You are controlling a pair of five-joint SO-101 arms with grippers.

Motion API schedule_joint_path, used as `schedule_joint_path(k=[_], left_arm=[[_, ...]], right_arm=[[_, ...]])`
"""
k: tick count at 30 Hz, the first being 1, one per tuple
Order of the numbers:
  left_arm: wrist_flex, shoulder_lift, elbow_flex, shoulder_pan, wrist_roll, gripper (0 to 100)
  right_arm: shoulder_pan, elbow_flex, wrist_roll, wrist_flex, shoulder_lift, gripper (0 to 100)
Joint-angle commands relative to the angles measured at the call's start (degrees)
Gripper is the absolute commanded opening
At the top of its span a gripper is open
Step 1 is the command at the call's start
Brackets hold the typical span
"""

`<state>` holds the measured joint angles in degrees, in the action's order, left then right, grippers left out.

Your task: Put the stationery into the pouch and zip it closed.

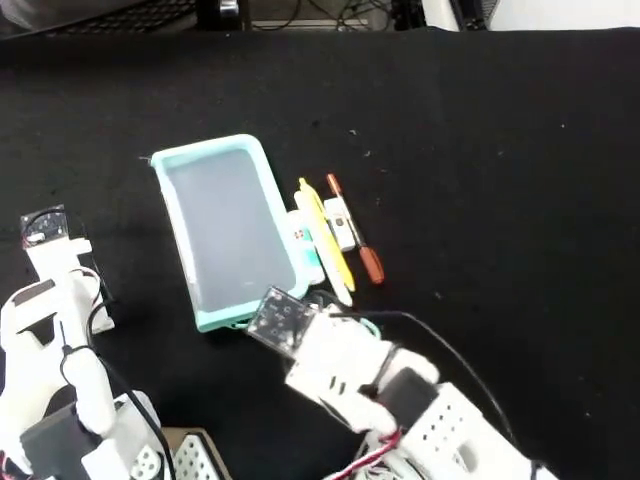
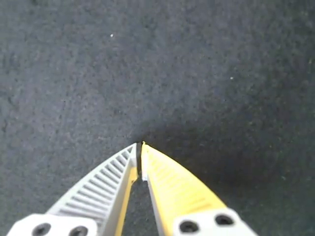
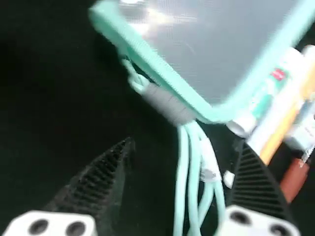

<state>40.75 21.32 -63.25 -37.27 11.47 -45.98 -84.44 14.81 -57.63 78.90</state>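
High view: the pouch [image 1: 225, 225], mint-rimmed with a grey see-through face, is laid flat on the black desk [image 1: 500, 150]. The stationery is lined up just beside the pouch's long edge, on the side away from the left arm [image 1: 50, 310], and all of it lies outside the pouch. A white tube [image 1: 303, 232] is set against the rim, followed by a yellow pen [image 1: 325, 238], a small white piece [image 1: 342, 224] and a brown pen [image 1: 358, 240]. The right arm [image 1: 380, 390] is placed at the pouch's near corner, while the left arm is kept well apart from the pouch.

Left wrist view: the left pincer [image 2: 140, 147] is closed, its white and yellow fingertips pressed together with nothing between them, above bare desk [image 2: 147, 59].

Right wrist view: the right pincer [image 3: 186, 142] is spread wide, nothing being gripped. The pouch [image 3: 211, 44] is seen just beyond its black fingers [image 3: 106, 172]. A grey zip pull [image 3: 165, 103] is fixed at the pouch's corner, and from it a mint cord [image 3: 183, 167] is run down between the two fingers. Whether the cord is touched by either finger cannot be told. The white tube [image 3: 268, 91], the yellow pen [image 3: 290, 110] and the brown pen [image 3: 295, 177] are seen just beside the pouch's edge.
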Motion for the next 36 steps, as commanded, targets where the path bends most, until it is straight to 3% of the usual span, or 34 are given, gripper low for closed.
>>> schedule_joint_path(k=[1,13,16,25,30,33,36], left_arm=[[-0.9,0.6,-0.1,1.3,-0.6,3],[-1.0,0.6,-0.2,1.1,-0.6,3],[-1.0,0.6,-0.2,0.7,-0.6,3],[-1.1,0.6,-0.2,0.7,-0.6,3],[-1.1,0.6,-0.2,0.7,-0.6,3],[-1.1,0.6,-0.2,0.7,-0.6,3],[-1.1,0.6,-0.2,0.7,-0.6,3]], right_arm=[[-1.4,4.4,-0.8,5.5,-10.6,31.9],[-1.9,20.9,6.4,12.7,-45.8,31.7],[-3.4,22.5,8.4,12.1,-52.0,26.8],[-10.5,18.8,9.0,12.0,-50.6,10.9],[-10.1,18.6,7.8,12.0,-47.4,17.3],[-10.0,20.0,1.7,12.3,-47.6,26.3],[-10.1,21.8,0.5,12.4,-49.0,31.4]])
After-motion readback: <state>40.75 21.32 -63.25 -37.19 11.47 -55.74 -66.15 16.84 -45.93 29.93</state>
